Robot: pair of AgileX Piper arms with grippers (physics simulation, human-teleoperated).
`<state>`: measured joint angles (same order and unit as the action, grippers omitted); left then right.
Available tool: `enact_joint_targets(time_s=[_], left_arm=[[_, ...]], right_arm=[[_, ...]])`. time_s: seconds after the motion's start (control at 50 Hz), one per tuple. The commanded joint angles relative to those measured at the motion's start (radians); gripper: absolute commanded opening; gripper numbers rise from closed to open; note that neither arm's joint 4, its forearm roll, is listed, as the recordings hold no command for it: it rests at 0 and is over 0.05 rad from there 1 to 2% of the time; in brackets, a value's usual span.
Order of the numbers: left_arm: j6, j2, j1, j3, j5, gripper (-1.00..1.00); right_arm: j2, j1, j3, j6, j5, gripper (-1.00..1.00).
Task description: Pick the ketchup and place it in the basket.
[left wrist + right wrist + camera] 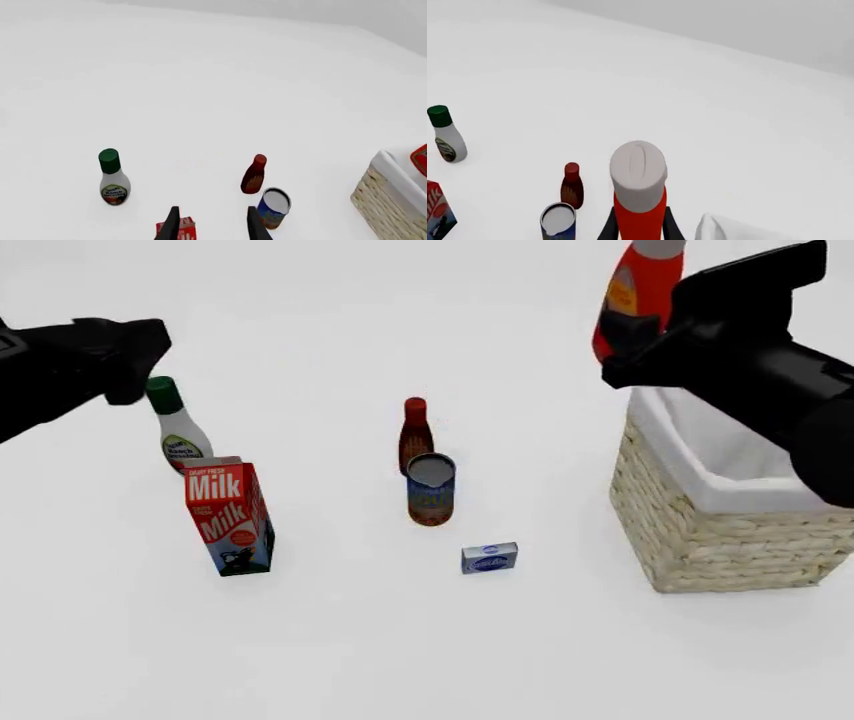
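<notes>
One ketchup [625, 302] is hanging in the air, upright, clamped in the right gripper [638, 340], whose jaws are closing on its red body below the label. In the right wrist view its white cap [638, 175] is standing up between the two dark fingers [608, 227]. In the front view the bottle is sitting above and just past the far left corner of the basket [707, 530]; whether it is over the white lining or just outside the rim, I cannot tell.

Out on the table [400, 640], well left of the basket, a slim dark bottle [415, 435] is standing upright with a can [431, 488] just in front of it, the two overlapping in the front view. A small blue box [490, 558] is lying nearer the camera, a little to the right of the can. Farther left a milk carton [230, 517] is standing upright, and a white bottle [178, 428] with a green cap is standing just behind it.

Above that white bottle the left gripper [212, 224] is hovering, holding nothing; its fingers are standing apart, with the carton's top showing between and below them in the left wrist view.
</notes>
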<state>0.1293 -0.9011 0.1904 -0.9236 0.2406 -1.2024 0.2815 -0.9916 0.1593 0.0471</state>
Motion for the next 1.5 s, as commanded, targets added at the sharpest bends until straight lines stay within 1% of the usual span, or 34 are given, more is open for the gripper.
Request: enact_joint_targets(time_s=[0.02, 0.08, 0.1, 0.16, 0.2, 0.24, 0.28, 0.3, 0.36, 0.38, 0.44, 0.46, 0.62, 0.68, 0.7, 0.82, 1.08, 1.12, 1.4, 1.5], left_arm=[[0.005, -0.011, -0.04, 0.015, -0.049, 1.0], [0.001, -0.016, -0.043, 0.015, -0.06, 1.0], [-0.008, -0.031, -0.047, 0.022, -0.086, 1.0], [-0.009, -0.042, -0.046, 0.027, -0.101, 1.0], [0.0, -0.055, -0.042, 0.031, -0.112, 1.0], [0.009, -0.065, -0.034, 0.036, -0.122, 1.0], [0.016, -0.073, -0.032, 0.035, -0.13, 1.0], [0.047, -0.075, -0.02, 0.036, -0.13, 1.0], [0.037, -0.076, -0.024, 0.032, -0.135, 1.0], [0.062, -0.074, -0.012, 0.037, -0.144, 1.0], [0.063, -0.075, -0.019, 0.04, -0.155, 1.0], [0.073, -0.078, -0.017, 0.044, -0.161, 1.0], [0.073, -0.085, -0.019, 0.051, -0.175, 1.0], [0.069, -0.085, -0.022, 0.051, -0.175, 1.0], [0.065, -0.087, -0.025, 0.051, -0.176, 1.0], [0.065, -0.087, -0.026, 0.058, -0.183, 1.0], [0.063, -0.094, -0.022, 0.063, -0.192, 1.0], [0.061, -0.094, -0.024, 0.062, -0.192, 1.0], [0.065, -0.102, -0.022, 0.068, -0.201, 1.0], [0.064, -0.102, -0.021, 0.068, -0.201, 1.0]], right_arm=[[0.005, -0.113, -0.006, -0.039, 0.017, -1.0], [0.004, -0.121, -0.001, -0.055, 0.016, -1.0], [0.0, -0.142, 0.004, -0.062, 0.02, -1.0], [-0.003, -0.16, 0.011, -0.067, 0.024, -1.0], [-0.005, -0.174, 0.012, -0.078, 0.028, -1.0], [-0.009, -0.193, 0.019, -0.06, 0.038, -1.0], [-0.009, -0.209, 0.027, -0.073, 0.051, -1.0], [-0.013, -0.221, 0.025, -0.071, 0.054, -1.0], [-0.013, -0.221, 0.033, -0.086, 0.059, -1.0], [-0.016, -0.232, 0.042, -0.084, 0.069, -1.0], [-0.018, -0.242, 0.051, -0.087, 0.078, -1.0], [-0.021, -0.251, 0.055, -0.096, 0.084, -1.0], [-0.019, -0.29, 0.064, -0.103, 0.091, -1.0], [-0.019, -0.313, 0.071, -0.11, 0.097, -1.0], [-0.018, -0.323, 0.077, -0.124, 0.101, -1.0], [-0.019, -0.358, 0.096, -0.13, 0.117, -1.0], [-0.035, -0.396, 0.12, -0.135, 0.143, -1.0], [-0.046, -0.406, 0.124, -0.144, 0.151, -1.0], [-0.088, -0.455, 0.136, -0.133, 0.172, -1.0], [-0.101, -0.467, 0.143, -0.138, 0.183, -1.0]])
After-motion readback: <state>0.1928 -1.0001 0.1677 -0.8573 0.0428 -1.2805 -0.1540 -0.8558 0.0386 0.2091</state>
